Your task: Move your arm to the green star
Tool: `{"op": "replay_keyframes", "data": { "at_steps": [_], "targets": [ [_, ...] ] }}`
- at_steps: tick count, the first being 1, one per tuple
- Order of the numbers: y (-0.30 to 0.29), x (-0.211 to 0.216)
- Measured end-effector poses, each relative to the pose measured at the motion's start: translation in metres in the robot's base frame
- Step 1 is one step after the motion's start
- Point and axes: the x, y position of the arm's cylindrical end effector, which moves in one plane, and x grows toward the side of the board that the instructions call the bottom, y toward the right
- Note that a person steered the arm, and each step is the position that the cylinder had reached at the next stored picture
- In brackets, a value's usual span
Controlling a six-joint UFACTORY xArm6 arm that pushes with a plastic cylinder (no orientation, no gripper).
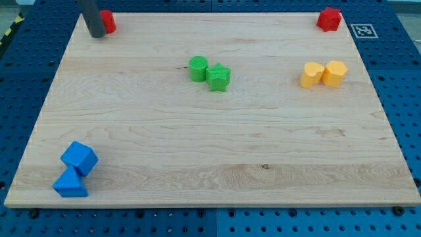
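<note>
The green star (pixel 219 78) lies on the wooden board (pixel 217 145) a little above its middle, touching a green round block (pixel 198 68) on its left. My tip (pixel 96 35) is at the board's top left corner, right next to a red block (pixel 107 22). It is far to the left of and above the green star.
A second red block (pixel 329 18) sits at the top right corner. Two yellow blocks, a heart (pixel 311 74) and a hexagon (pixel 335 73), touch at the right. A blue cube (pixel 79 158) and a blue triangle (pixel 70 184) touch at the bottom left.
</note>
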Motion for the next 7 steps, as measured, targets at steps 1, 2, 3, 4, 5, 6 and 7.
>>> {"op": "replay_keyframes", "data": {
  "at_steps": [1,2,3,4,5,6,7],
  "targets": [
    [0.0,-0.007],
    [0.0,-0.002],
    [0.008,0.05],
    [0.029,0.09],
    [0.036,0.093],
    [0.041,0.096],
    [0.082,0.12]
  ]
}}
